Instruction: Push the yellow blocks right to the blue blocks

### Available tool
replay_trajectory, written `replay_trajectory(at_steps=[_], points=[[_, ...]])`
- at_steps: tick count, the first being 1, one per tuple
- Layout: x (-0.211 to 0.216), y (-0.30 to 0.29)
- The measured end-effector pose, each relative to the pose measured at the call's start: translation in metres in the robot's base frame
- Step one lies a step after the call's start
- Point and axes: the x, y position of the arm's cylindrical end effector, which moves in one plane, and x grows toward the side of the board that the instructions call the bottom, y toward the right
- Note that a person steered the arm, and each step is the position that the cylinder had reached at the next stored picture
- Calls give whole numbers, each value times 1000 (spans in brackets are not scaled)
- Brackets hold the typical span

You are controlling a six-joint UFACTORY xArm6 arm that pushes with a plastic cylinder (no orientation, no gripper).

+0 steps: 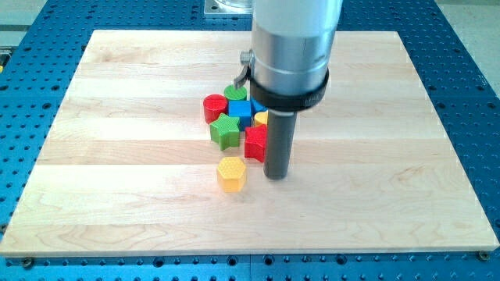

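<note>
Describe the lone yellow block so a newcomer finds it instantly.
On the wooden board, find the block cluster near its centre. Just below the cluster sits a yellow hexagonal block, apart from the rest, left of my tip. The other yellow block is wedged in the cluster.

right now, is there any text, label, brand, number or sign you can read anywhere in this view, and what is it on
None: no readable text anywhere in the view.
The blocks, such as the yellow hexagonal block and the blue block, carry only ribbed tops.
The wooden board, the rod above my tip and the arm's grey housing bear no markings.
</note>
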Motion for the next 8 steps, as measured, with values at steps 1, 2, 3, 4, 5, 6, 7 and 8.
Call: replay_trajectory(at_steps=[1,2,3,4,5,6,7,8], points=[[-26,-15],[-33,-33],[12,-35],[64,-9],[73,-77],[65,-119],[45,-61],[32,-23]])
